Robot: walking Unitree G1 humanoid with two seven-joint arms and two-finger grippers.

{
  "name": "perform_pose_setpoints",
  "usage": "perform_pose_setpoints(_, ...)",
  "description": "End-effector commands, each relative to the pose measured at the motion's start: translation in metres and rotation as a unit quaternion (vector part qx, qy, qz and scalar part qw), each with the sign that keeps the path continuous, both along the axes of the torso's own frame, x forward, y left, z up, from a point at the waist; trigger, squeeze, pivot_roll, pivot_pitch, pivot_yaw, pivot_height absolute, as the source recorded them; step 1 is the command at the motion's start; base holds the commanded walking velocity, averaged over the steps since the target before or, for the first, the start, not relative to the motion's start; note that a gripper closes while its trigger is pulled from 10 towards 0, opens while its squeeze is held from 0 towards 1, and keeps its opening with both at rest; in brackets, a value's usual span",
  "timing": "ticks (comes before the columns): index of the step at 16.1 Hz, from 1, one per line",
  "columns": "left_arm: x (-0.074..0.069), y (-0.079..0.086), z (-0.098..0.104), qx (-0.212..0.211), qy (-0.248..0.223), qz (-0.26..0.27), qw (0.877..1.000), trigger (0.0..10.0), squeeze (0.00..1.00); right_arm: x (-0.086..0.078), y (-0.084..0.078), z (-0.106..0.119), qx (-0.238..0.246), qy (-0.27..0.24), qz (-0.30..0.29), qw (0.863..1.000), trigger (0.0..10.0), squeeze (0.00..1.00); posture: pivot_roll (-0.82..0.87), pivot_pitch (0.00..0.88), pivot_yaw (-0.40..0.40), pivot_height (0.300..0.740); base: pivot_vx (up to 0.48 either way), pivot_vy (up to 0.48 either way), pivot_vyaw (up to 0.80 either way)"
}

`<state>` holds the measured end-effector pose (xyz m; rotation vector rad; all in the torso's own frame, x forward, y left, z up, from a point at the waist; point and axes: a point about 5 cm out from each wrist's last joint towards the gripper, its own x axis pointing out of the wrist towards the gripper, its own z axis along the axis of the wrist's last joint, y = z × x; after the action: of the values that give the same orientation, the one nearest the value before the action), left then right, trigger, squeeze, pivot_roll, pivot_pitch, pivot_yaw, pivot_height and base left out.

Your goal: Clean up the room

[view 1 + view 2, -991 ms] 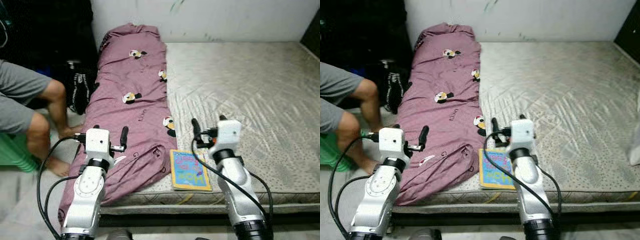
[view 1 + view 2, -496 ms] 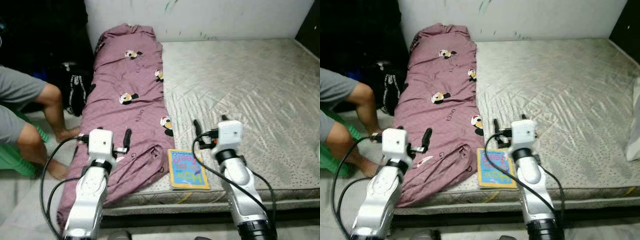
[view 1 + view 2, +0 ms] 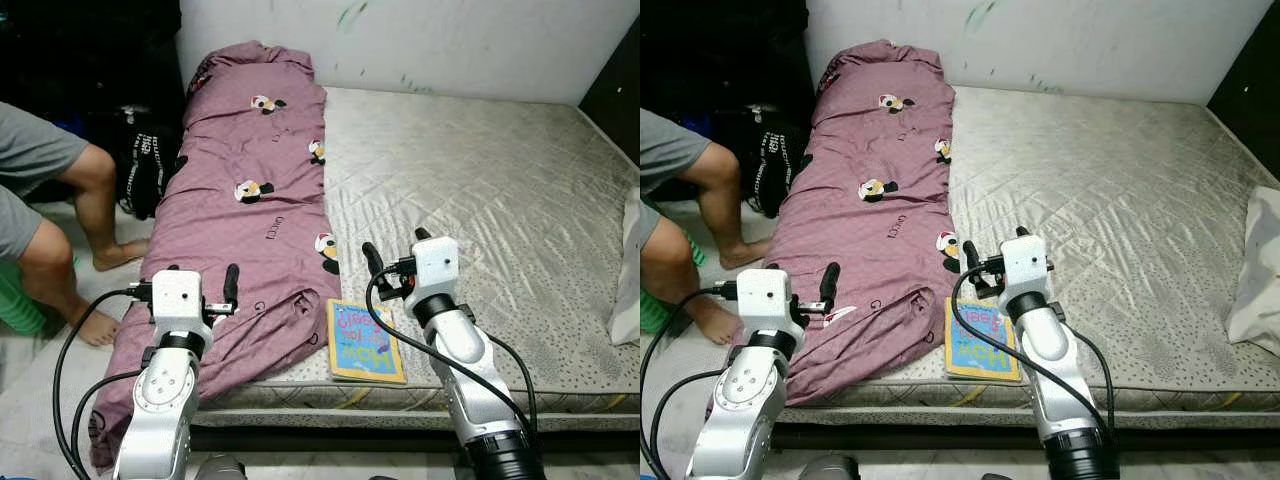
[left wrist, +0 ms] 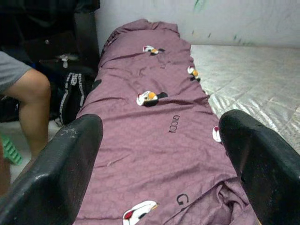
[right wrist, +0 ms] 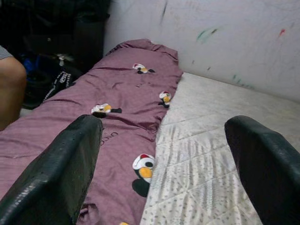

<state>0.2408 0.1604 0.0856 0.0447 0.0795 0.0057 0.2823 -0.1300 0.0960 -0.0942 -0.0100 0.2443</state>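
A purple blanket [image 3: 250,200] printed with cartoon figures lies along the left side of a bare mattress [image 3: 500,190], its near end drooping over the front edge. A colourful book [image 3: 365,340] rests flat at the mattress's front edge, right of the blanket. My left gripper [image 3: 195,283] hovers open over the blanket's near end, with nothing between its fingers [image 4: 70,164]. My right gripper [image 3: 395,250] is open and holds nothing, just above and behind the book, next to the blanket's right edge.
A person sits at the left, bare legs [image 3: 70,220] and feet on the floor beside the mattress. A black bag [image 3: 145,175] stands on the floor by the blanket. A white pillow [image 3: 1258,265] lies at the mattress's right edge. A white wall runs behind.
The camera has shifted, bringing the white pillow into view at the right. Both arms keep the same raised pose with their grippers open; blanket and book lie as before.
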Motion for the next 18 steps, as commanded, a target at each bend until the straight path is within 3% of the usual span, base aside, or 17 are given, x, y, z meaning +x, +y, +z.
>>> perform_pose_setpoints(1,0.000,-0.001,0.003,0.005,-0.001,-0.002,1.000,10.0,0.00,0.000,-0.001,0.003,0.005,-0.003,-0.004,1.000,10.0,0.00,0.02,0.000,-0.072,0.740,0.000,0.000,0.00)
perform_pose_setpoints(7,0.006,-0.009,0.004,0.001,0.000,-0.031,1.000,10.0,0.00,-0.004,-0.006,0.002,0.001,-0.003,-0.012,1.000,10.0,0.00,0.00,0.000,-0.047,0.740,0.000,-0.224,0.00)
perform_pose_setpoints(18,0.007,-0.012,0.005,-0.001,-0.001,-0.036,0.999,10.0,0.00,-0.002,-0.004,0.000,0.005,0.002,-0.008,1.000,10.0,0.00,0.00,0.000,-0.048,0.740,0.000,-0.303,0.00)
